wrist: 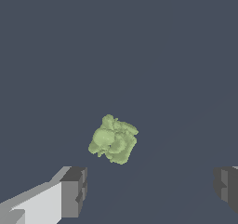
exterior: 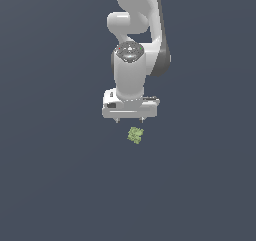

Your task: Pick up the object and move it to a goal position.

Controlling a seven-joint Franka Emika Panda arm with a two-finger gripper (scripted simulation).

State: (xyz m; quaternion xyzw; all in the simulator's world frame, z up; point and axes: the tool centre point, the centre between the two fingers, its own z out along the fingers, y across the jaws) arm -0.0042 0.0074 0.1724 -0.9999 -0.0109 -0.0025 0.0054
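Observation:
The object (exterior: 135,135) is a tiny light-green, bumpy, roughly cube-shaped block lying on the dark grey floor. The white arm hangs over it with the gripper (exterior: 129,120) just above and slightly toward the exterior view's left of the block. In the wrist view the object (wrist: 113,140) lies on the floor beyond the gripper (wrist: 151,190), whose two grey fingertips (wrist: 74,190) stand wide apart with nothing between them. The gripper is open and does not touch the block.
A flat dark grey floor (exterior: 50,185) fills both views. No other object or marker shows.

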